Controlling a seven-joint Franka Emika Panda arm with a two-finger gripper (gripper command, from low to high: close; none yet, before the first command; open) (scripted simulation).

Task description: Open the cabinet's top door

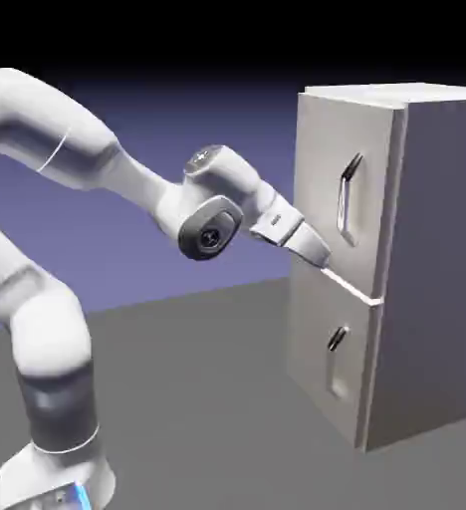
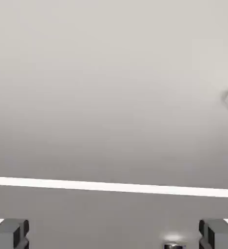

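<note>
White gripper [image 2: 114,234] fingers are spread wide, nothing pinched between them, with the top door's handle [image 1: 349,197] seen above it, on the closed top door [image 1: 322,179].

The arm [image 1: 142,189] is glossy white with rounded segments, a grey-ringed dark round cap at one joint, and a bright blue strip on its base [image 1: 56,483]. The jaws [image 2: 114,234] have blocky grey tips with black inner pads.
</note>
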